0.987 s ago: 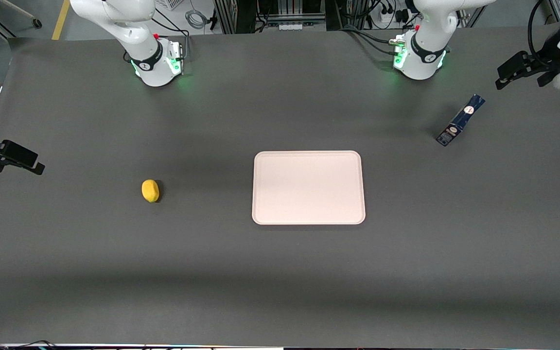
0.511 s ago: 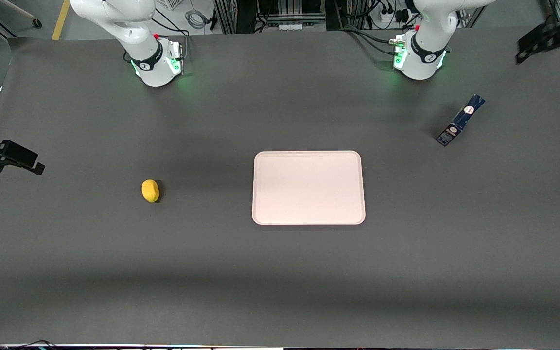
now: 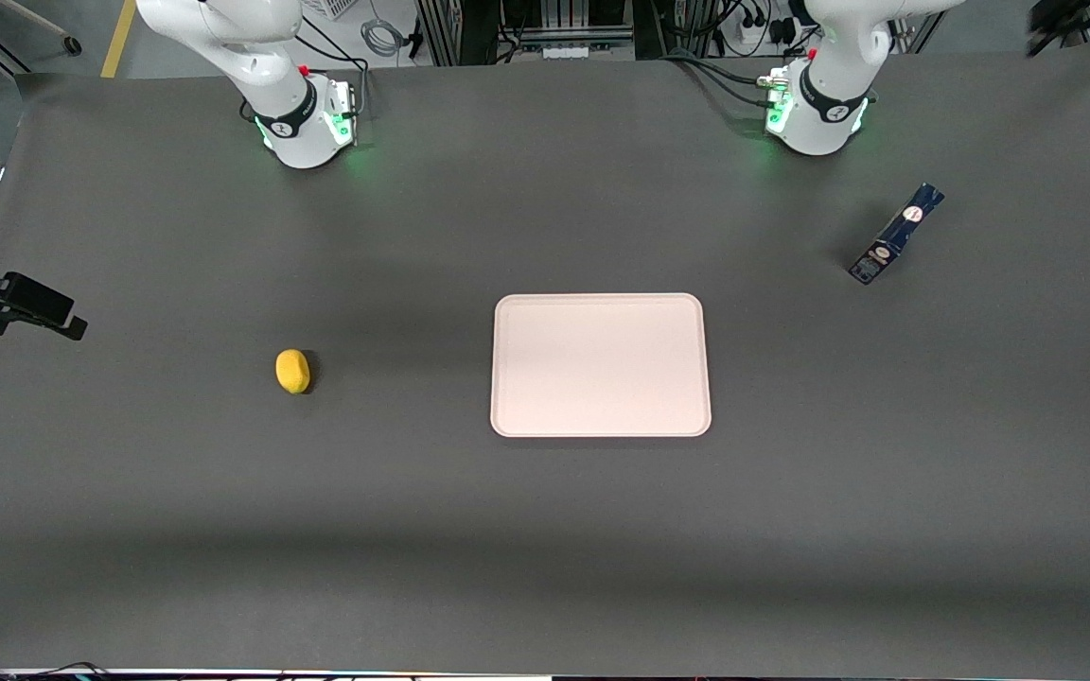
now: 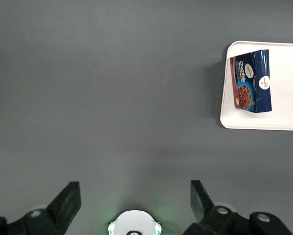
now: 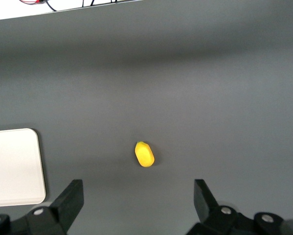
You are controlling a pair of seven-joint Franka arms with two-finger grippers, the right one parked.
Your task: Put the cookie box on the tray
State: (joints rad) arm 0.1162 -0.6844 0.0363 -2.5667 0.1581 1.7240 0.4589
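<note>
1. The bench (image 3: 545,549) takes up nearly everything: a flat, matte dark-grey surface under the end effector.
2. Next, the tray (image 3: 602,364), a pale pinkish-cream rectangle with rounded corners and a low raised rim. It is smooth, nothing lies in it, and it sits well apart from the end effector, nearer the front camera.
3. The end effector (image 3: 1070,17) hangs high at the working arm's end of the bench, its dark fingers (image 4: 70,196) spread wide apart and gripping nothing.
4. The cookie box (image 3: 897,235) is a narrow navy cardboard carton on the bench, off the tray, closer to the end effector than anything else. The wrist camera shows a round white-and-red logo, a brown cookie print and white lettering too small to read on the cookie box (image 4: 254,81).
5. Smallest is the yellow lemon-like lump (image 3: 292,370), rounded, far off toward the parked arm's end.
</note>
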